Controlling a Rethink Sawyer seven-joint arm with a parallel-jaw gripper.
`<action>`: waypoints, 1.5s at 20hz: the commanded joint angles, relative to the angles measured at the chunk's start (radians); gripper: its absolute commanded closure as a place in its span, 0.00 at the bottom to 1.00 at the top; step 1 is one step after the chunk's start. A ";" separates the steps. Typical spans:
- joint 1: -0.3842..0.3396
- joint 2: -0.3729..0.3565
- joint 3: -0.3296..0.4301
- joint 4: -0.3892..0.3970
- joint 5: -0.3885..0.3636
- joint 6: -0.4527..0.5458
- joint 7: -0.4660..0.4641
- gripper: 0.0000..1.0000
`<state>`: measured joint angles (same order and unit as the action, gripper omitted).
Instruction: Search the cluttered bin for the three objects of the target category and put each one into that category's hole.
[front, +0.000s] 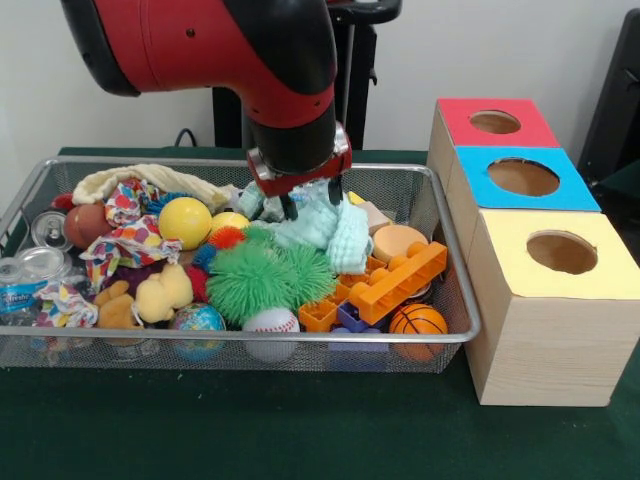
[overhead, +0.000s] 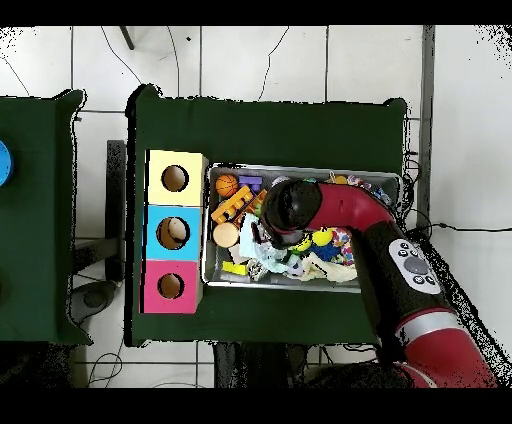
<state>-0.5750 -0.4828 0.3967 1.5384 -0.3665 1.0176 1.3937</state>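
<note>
My gripper (front: 312, 198) hangs low over the back middle of the wire bin (front: 455, 290), its two dark fingers (front: 290, 206) spread apart and pressed into a crumpled mint-green cloth (front: 325, 228); cloth bulges up between them. In the overhead view the arm's head (overhead: 285, 205) covers most of the gripper, but much of that cloth shows beside it. Three wooden boxes stand beside the bin, each with a round hole: red top (front: 495, 122), blue top (front: 523, 177), yellow top (front: 561, 252). Overhead they line up as yellow (overhead: 175, 178), blue (overhead: 172, 233), red (overhead: 170, 286).
Heaped in the bin: a yellow ball (front: 185, 222), green fuzzy balls (front: 268, 277), baseball (front: 271, 321), small basketball (front: 418, 320), globe ball (front: 197, 319), orange brick (front: 400, 281), yellow plush (front: 165, 292), patterned cloth (front: 130, 238), cans (front: 50, 230) and a bottle (front: 15, 290).
</note>
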 joint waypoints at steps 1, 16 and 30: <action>-0.019 -0.043 0.004 0.021 -0.039 0.192 -0.135 0.00; -0.071 -0.007 0.008 0.065 -0.104 0.070 -0.122 0.00; -0.100 0.072 0.119 0.033 -0.079 0.053 -0.169 0.00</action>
<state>-0.6420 -0.4703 0.4186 1.5530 -0.4402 1.1456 1.3937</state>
